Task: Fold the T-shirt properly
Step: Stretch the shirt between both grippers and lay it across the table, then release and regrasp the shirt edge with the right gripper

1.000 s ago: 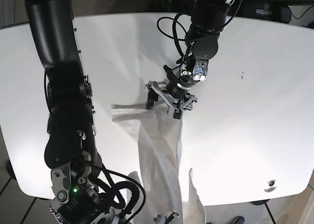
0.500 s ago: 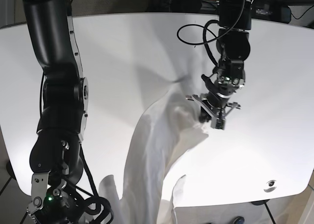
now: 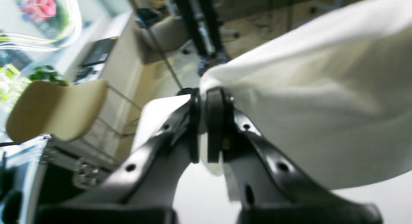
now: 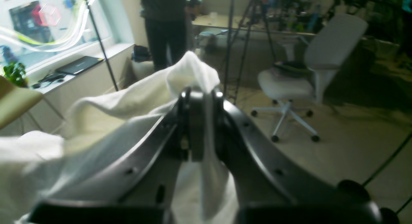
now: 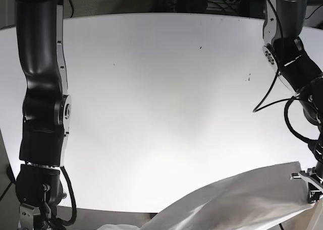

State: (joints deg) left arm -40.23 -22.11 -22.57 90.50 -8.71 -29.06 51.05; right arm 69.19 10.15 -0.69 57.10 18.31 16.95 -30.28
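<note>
Two grippers: both are clamping the white cotton T-shirt, one at each end.
Right gripper: hidden below the frame at the base view's lower left; its wrist view is showing the black jaws closed tight on a bunched white corner poking up between them.
Shirt position: it is hanging as a stretched band along the near edge of the white table, partly off it, at the base view's lower right.
Long axis: it is running from lower left up to the right, spanning arm to arm.
Left gripper: at the base view's far right edge, jaws pressed together on a thin fold of cloth, the rest billowing off to the left in that view.
Coming move, as I judge it: the cloth is lying inboard of both grippers, so laying it flat is calling for a carry back over the tabletop, neither arm being clearly nearer.
</note>
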